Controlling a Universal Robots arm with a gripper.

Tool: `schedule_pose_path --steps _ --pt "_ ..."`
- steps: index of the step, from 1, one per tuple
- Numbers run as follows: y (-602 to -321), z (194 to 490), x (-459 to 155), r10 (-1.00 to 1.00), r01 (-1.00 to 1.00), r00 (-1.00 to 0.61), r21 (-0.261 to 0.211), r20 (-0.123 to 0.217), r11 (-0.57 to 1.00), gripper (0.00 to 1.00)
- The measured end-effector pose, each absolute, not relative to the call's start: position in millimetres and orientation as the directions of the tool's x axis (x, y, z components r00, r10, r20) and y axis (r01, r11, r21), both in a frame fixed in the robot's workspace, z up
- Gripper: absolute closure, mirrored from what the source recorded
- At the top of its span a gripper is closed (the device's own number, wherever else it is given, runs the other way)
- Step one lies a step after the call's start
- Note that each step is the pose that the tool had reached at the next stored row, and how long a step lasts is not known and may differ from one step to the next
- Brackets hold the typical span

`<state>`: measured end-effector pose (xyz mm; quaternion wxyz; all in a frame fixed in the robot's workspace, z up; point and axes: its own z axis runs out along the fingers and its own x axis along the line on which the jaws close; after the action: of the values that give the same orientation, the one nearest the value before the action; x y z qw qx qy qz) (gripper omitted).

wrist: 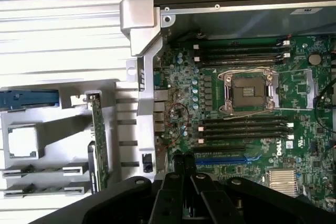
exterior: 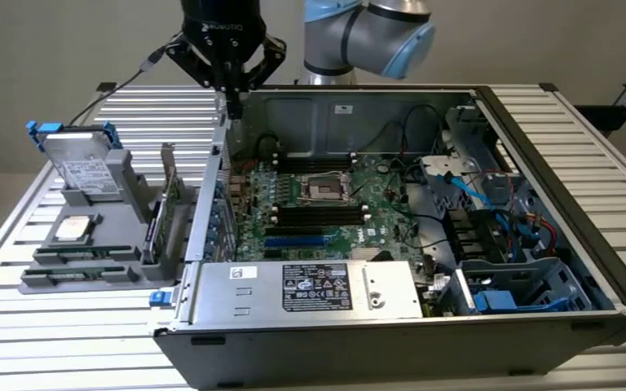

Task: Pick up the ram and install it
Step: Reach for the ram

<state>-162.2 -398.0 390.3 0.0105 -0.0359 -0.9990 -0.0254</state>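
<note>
Two ram sticks (exterior: 82, 256) lie flat in the low front slots of a grey holder (exterior: 117, 183) at the exterior view's left; the wrist view shows them as thin strips (wrist: 46, 170). My gripper (exterior: 232, 99) hangs high over the back left corner of the open computer case (exterior: 531, 147), well apart from the sticks. Its dark fingers (wrist: 178, 162) are pressed together with nothing between them. Below lies the green motherboard (wrist: 210, 93) with long black memory slots (wrist: 242, 127) on either side of the processor socket (wrist: 248, 92).
The holder also carries a hard drive (exterior: 82, 167), a processor chip (exterior: 77, 229) and an upright green expansion card (exterior: 166, 208). A power supply box (exterior: 313, 287) sits at the case's front, with cables and drive cages at the exterior view's right. The slatted metal table (exterior: 30, 326) surrounds everything.
</note>
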Motion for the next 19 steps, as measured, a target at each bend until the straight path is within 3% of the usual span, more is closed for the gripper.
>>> schedule_pose_path --steps 19 --pt "-398 384 -249 0.071 0.072 -0.997 0.05 0.022 0.996 0.9"
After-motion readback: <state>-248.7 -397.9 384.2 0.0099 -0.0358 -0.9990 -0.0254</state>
